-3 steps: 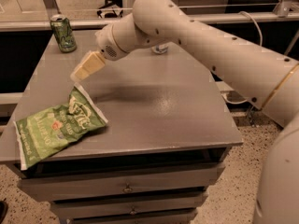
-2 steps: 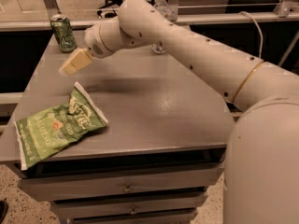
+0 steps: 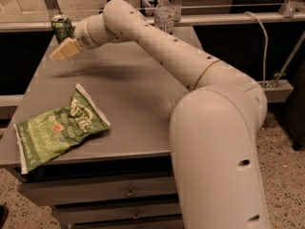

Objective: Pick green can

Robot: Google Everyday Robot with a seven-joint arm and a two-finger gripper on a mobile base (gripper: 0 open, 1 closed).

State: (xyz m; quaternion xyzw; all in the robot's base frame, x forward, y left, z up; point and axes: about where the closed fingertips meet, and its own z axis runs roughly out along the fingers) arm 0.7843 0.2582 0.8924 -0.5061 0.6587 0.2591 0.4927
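The green can (image 3: pixel 62 29) stands upright at the far left corner of the grey table (image 3: pixel 133 104). It is dark green with a silver top. My gripper (image 3: pixel 63 50) hangs over the table just in front of the can, its pale fingers pointing down-left, very close to the can's lower part. The white arm reaches from the right foreground across the table to it. The wrist hides part of the can's right side.
A light-green chip bag (image 3: pixel 57 128) lies flat near the table's front left edge. A clear bottle with a white cap (image 3: pixel 164 14) stands at the back behind the arm. Drawers sit below the tabletop. A rail runs behind the table.
The arm has swung left and farther back, bringing the gripper from mid-table toward the can at the far left corner. The can and chip bag have not moved.
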